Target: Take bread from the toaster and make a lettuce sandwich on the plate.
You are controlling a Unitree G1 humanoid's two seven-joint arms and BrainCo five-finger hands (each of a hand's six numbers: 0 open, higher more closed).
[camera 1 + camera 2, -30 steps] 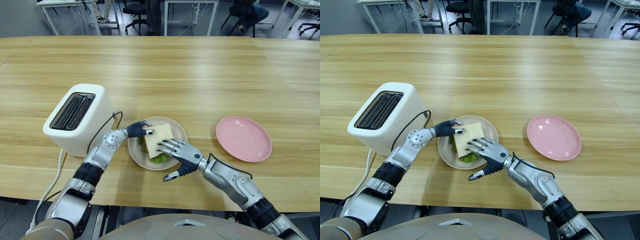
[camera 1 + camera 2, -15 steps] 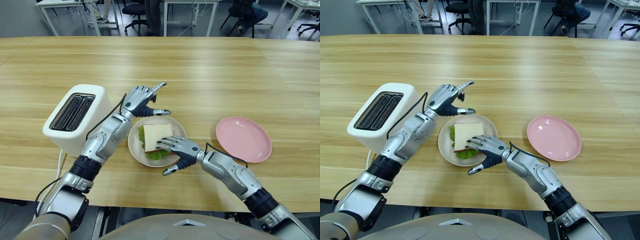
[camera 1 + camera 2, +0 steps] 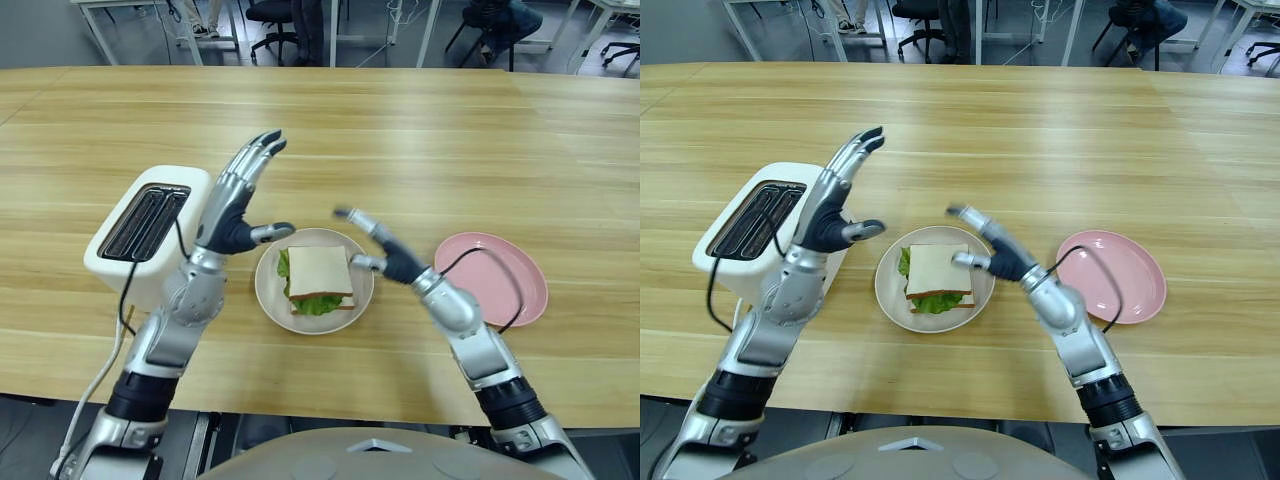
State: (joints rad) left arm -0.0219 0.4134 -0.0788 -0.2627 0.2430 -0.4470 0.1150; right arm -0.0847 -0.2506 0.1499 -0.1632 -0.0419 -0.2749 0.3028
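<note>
Left eye view: the sandwich of white bread slices and green lettuce (image 3: 318, 272) lies assembled on the round beige plate (image 3: 266, 300) on the long wooden table (image 3: 400, 130). My left hand (image 3: 238, 205) is poised just left of the plate and my right hand (image 3: 385, 252) just right of it, both spread wide and holding nothing. Right eye view: the sandwich sits between the two hands, its slightly longer side running away from me. The white two-slot toaster (image 3: 740, 240) stands outside the left hand, the pink plate (image 3: 1130, 265) outside the right. I judge my right hand nearer the sandwich.
</note>
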